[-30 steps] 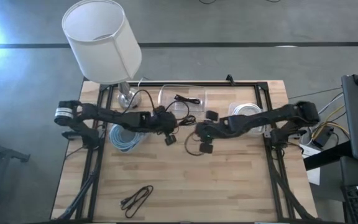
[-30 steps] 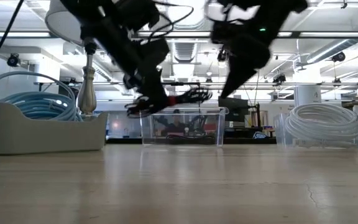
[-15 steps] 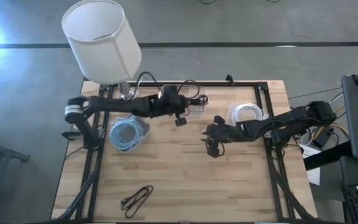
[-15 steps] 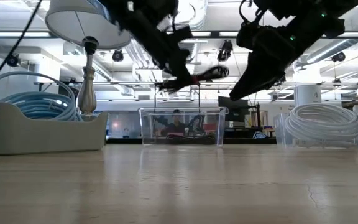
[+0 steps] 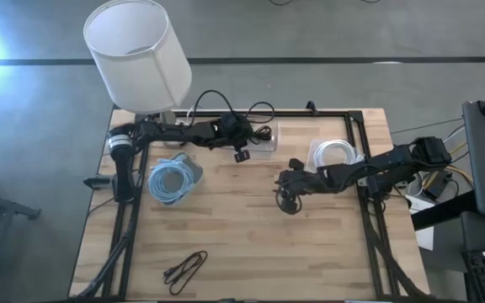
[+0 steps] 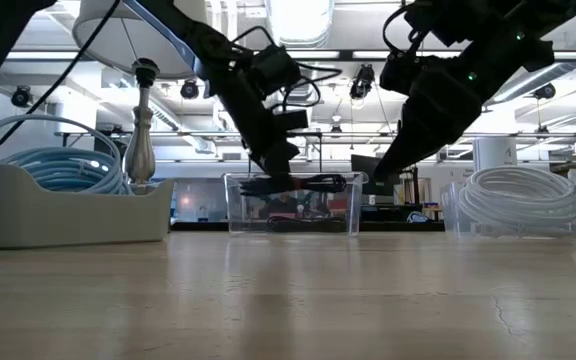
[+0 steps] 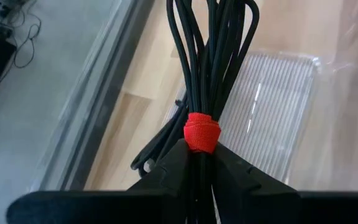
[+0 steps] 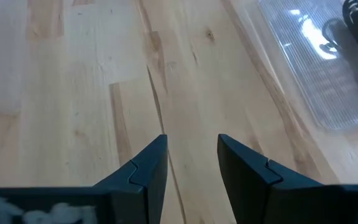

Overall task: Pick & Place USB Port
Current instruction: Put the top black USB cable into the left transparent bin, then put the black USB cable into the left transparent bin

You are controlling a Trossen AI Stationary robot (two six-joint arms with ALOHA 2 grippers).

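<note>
A bundle of black USB cable (image 7: 213, 56), tied with a red strap (image 7: 202, 132), is held by my left gripper (image 7: 201, 168), which is shut on it. It hangs over the clear plastic bin (image 5: 263, 145) at the table's far middle. In the low view the bundle (image 6: 313, 183) lies about level at the bin's rim (image 6: 293, 177); whether it touches the rim I cannot tell. My right gripper (image 8: 192, 155) stands open over bare wood right of the table's middle (image 5: 286, 200), with nothing between its fingers. My left gripper pinches the bundle between its two fingers (image 7: 169, 168) just behind the red strap (image 7: 202, 146). The fingers slant down toward the table's right and lie along the bundle. The cable's loops (image 7: 229, 25) reach out ahead of the fingers, over the bin.
A white-shaded lamp (image 5: 137, 55) stands at the far left. A tray with a blue cable coil (image 5: 173, 181) sits below it, and a white cable coil (image 5: 335, 151) lies at the far right. A loose black cable (image 5: 185, 268) lies at the near left. Another dark cable (image 6: 298, 218) lies in the bin.
My left gripper has carried the bundle from the table's middle toward the far edge, to above the clear bin, rolling as it went. My right gripper has drawn a little toward the table's right and sunk slightly, staying open.
</note>
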